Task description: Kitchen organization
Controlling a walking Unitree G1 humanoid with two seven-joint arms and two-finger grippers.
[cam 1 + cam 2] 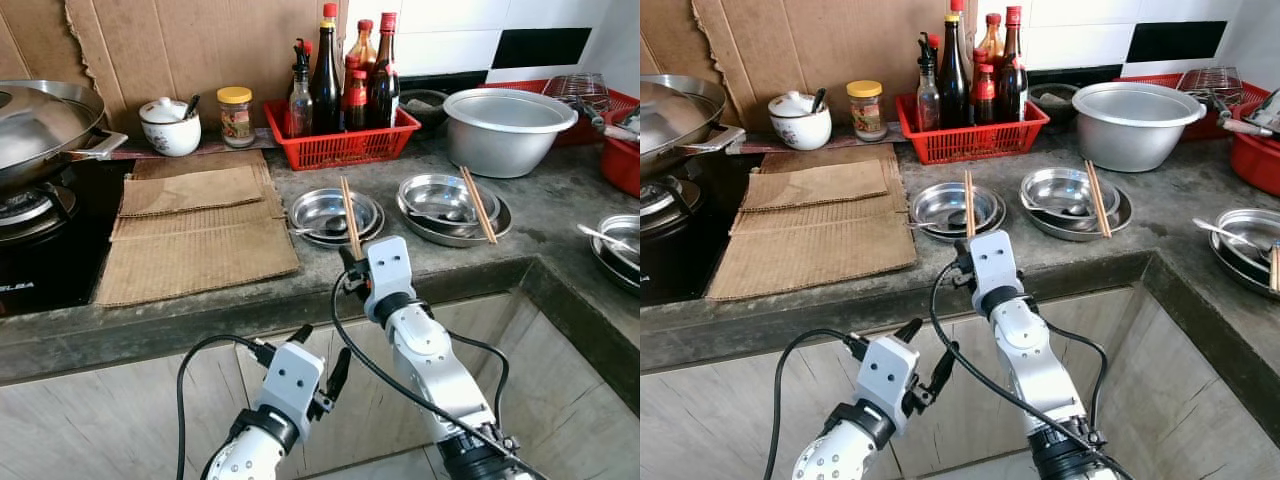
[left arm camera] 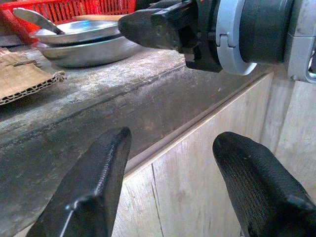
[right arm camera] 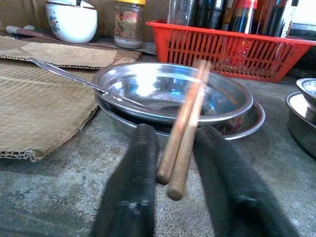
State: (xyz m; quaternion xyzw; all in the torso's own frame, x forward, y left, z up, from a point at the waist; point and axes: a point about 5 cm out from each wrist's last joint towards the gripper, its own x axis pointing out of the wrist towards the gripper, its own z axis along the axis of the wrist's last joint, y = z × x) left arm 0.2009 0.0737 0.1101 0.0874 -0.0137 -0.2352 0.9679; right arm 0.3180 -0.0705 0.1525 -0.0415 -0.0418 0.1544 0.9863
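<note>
Right hand (image 1: 352, 262) is up at the front edge of the worktop (image 1: 440, 262), fingers (image 3: 132, 187) spread on either side of the near ends of a pair of chopsticks (image 1: 350, 216). Fingers look close to the sticks but a gap shows on each side in the right wrist view, so probably not gripping yet.

The chopsticks lie across a steel bowl (image 3: 168, 91) stacked in a second steel dish, near the front edge, mid-worktop. Near ends overhang the rim toward the hand. A spoon (image 3: 79, 78) rests in the same bowl, handle pointing toward the cardboard sheets (image 1: 195, 235) just beside it on the left.

Left hand (image 1: 320, 365) hangs below the worktop edge in front of the cabinet doors (image 2: 207, 173), fingers (image 2: 94, 182) wide apart, holding nothing.

To the right of the first stack: another steel bowl stack (image 1: 445, 205) with a second chopstick pair (image 1: 478, 204) across it. Behind both, toward the back edge, a red basket (image 1: 340, 145) full of sauce bottles (image 1: 325, 75). Left of the basket a yellow-lidded jar (image 1: 236, 115) and a white lidded pot (image 1: 169, 126). Right of it a large metal basin (image 1: 505, 128).

Far left end: a wok (image 1: 45, 125) on a black hob. Far right edge: another steel dish (image 1: 620, 245) with a spoon in it.
</note>
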